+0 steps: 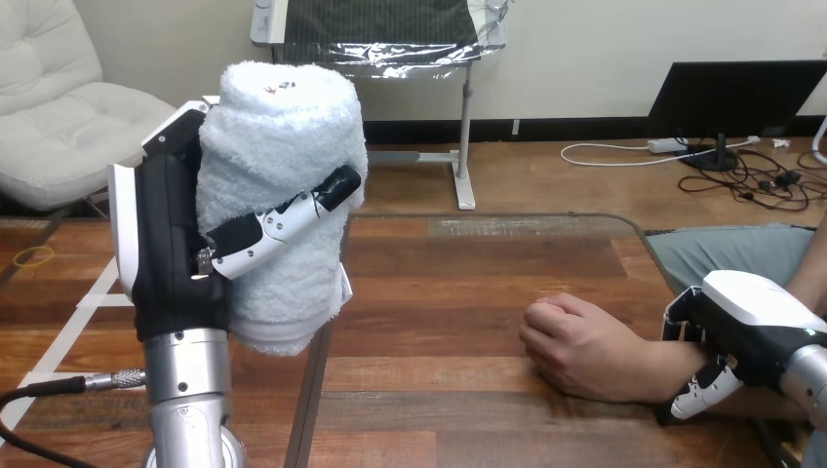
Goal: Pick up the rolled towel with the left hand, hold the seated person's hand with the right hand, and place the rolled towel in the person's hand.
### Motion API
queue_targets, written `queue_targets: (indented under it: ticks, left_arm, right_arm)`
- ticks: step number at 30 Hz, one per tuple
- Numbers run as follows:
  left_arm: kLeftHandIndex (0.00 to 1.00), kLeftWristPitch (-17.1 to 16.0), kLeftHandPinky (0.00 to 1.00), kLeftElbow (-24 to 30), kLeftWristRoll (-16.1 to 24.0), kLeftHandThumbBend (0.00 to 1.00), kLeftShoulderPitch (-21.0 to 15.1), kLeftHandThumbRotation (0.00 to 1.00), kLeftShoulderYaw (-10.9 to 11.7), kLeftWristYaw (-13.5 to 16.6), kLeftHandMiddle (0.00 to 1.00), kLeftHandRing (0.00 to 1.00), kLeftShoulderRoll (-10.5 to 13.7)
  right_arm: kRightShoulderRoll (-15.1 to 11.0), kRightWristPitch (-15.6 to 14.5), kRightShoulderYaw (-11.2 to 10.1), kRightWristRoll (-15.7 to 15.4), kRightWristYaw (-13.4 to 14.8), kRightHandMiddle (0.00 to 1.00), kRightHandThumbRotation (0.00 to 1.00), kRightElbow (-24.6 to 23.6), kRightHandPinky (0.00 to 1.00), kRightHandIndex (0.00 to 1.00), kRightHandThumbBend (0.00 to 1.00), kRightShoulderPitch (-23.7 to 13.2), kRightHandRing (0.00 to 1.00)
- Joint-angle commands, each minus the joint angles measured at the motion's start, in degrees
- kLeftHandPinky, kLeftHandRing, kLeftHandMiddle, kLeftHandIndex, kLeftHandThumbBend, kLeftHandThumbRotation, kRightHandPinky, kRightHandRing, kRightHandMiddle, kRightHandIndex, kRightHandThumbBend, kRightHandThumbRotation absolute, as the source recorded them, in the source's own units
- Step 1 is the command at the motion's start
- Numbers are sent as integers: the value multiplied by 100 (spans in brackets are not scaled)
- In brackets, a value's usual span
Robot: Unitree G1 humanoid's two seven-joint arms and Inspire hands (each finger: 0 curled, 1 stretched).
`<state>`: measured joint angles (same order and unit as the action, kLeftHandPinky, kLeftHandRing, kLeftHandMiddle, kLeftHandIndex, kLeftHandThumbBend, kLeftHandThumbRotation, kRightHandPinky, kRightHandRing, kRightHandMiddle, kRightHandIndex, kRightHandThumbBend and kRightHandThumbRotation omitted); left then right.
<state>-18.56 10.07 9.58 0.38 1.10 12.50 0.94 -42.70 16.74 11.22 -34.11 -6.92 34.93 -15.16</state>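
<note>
the left hand (171, 244) is holding the rolled towel (283, 127) upright, well to the left of the person's hand (571, 341) and raised higher than it. one of its fingers (283, 219) is wrapping across the towel's front and pressing into the cloth. the person's hand is resting, loosely curled, on the table (429, 390). just right of it, the right hand (746, 312) is lying over the person's wrist (658, 375), its fingers seemingly curling round the wrist's far side.
</note>
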Motion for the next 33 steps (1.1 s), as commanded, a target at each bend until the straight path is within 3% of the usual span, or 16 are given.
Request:
queue_targets:
  ticks: [1,13,21,24,30,33]
  left_arm:
    - [34,-191,15,-139,-23,46,-329,0,51,-3,27,20,-5]
    - [33,-123,15,-419,-107,47,-470,0,46,-25,27,20,-37]
    - [34,-219,15,-723,-165,47,-616,0,21,-59,28,20,-30]
    - [34,-299,15,-902,-181,47,-694,0,17,-67,28,20,-22]
    - [34,-365,15,-1215,-166,46,-858,0,3,-59,28,21,-32]
    - [34,-379,15,-1337,-226,46,-920,0,-10,-93,28,21,-55]
  right_arm:
    - [122,-107,-30,183,-93,35,7,-82,23,36,84,-92,29]
    - [92,-143,-193,364,-42,36,8,-374,24,37,84,-50,29]
    - [47,-296,-344,537,-177,35,10,-720,25,36,84,-15,30]
    - [24,-150,-376,528,-52,35,11,-750,25,36,84,-4,30]
    - [-15,-227,-470,596,-138,35,14,-948,25,35,83,-2,29]
    - [-35,-75,-529,636,-30,34,14,-1013,25,35,84,11,29]
